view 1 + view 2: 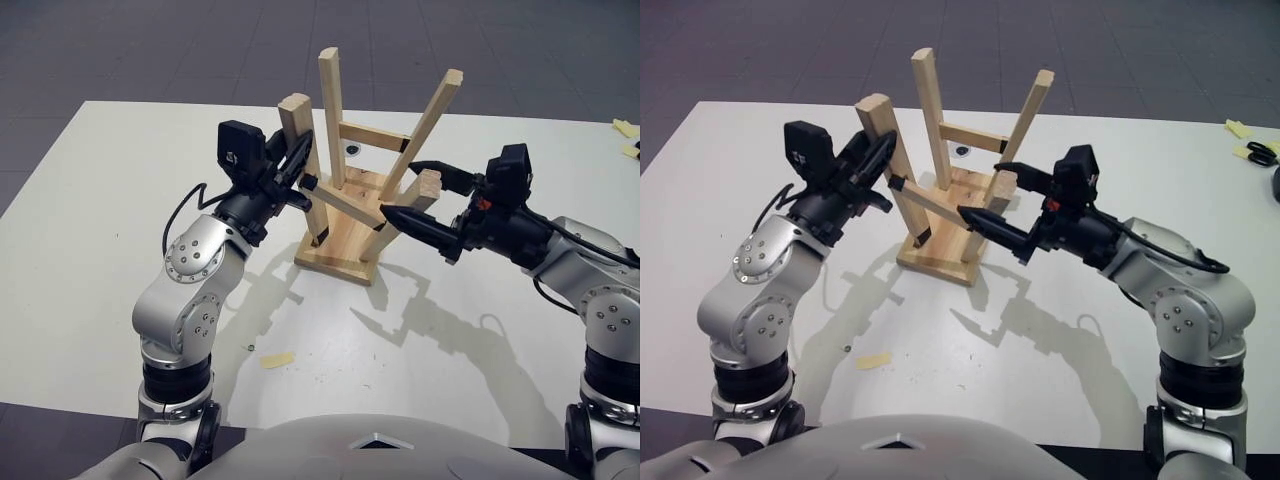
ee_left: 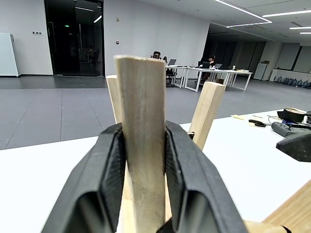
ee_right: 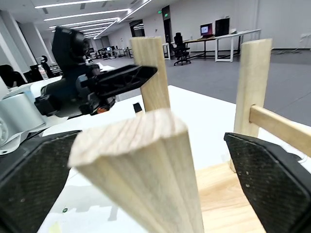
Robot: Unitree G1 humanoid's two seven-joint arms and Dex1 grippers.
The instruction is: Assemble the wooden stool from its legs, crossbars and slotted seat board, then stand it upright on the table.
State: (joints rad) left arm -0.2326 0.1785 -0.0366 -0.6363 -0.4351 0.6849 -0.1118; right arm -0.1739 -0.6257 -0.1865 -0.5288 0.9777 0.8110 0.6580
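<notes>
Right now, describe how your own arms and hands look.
The left arm and right arm are silver-grey, with rounded joint housings and bolted round caps. Black cables loop along both. Each wrist is black with a boxy camera module. The left hand and right hand each have two tapered black fingers.

Pale wooden stool, upside down

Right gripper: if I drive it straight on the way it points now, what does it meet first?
Most likely the short stool leg, which stands between the open fingers of the right gripper. It would run into the gripper's palm, though the depth left is hard to judge.
</notes>
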